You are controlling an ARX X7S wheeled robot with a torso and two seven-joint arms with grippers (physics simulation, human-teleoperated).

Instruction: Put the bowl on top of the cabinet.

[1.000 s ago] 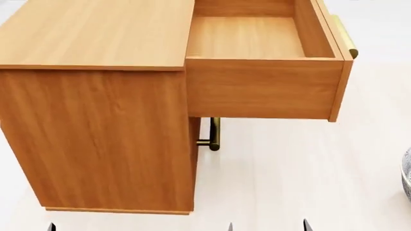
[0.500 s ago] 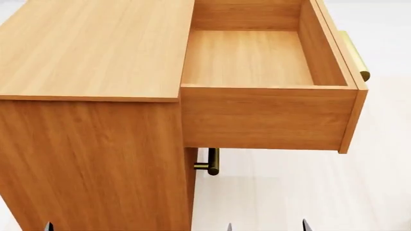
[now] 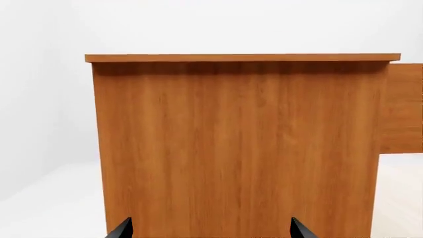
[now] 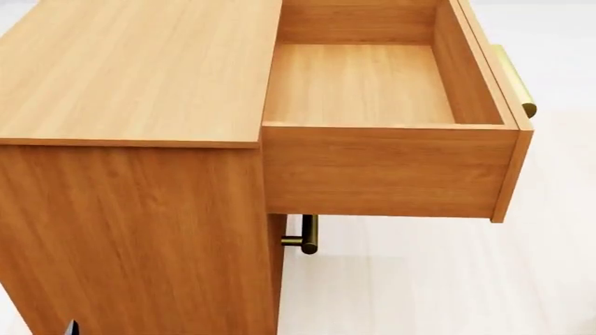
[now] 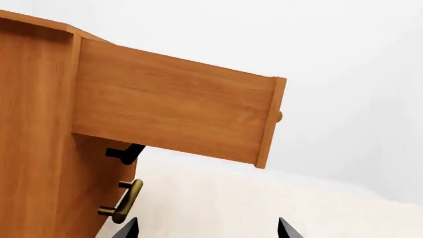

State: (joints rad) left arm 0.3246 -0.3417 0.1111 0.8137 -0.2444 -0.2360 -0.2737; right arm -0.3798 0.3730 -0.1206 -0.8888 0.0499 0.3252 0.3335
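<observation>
Now the head view is almost the same as half a second ago: the cabinet [image 4: 130, 77] fills the left part, and its top drawer [image 4: 373, 91] is pulled out to the right, with nothing visible inside. The brass handle of the drawer [image 4: 515, 80] shows on its front, and a second brass handle [image 4: 306, 236] shows lower, under the drawer. One thing differs: the two dark tips that stood at the bottom edge, near the middle and to the right, are gone from the head view. Only one small dark tip of the left claw [image 4: 71, 328] remains at the bottom left corner. One second ago the view was farther back, and the rim of the bowl showed at the right edge; now only a sliver of the bowl still shows at that edge, near the bottom.

From the left wrist view, the left claw [image 3: 210, 230] faces the plain side wall of the cabinet [image 3: 238, 148]. Its two tips are wide apart and hold nothing.

From the right wrist view, the right claw [image 5: 206, 230] points at the white floor [image 5: 264, 203] beside the cabinet, below the open drawer [image 5: 172, 109]. Its tips are also spread wide, with nothing between them.
</observation>
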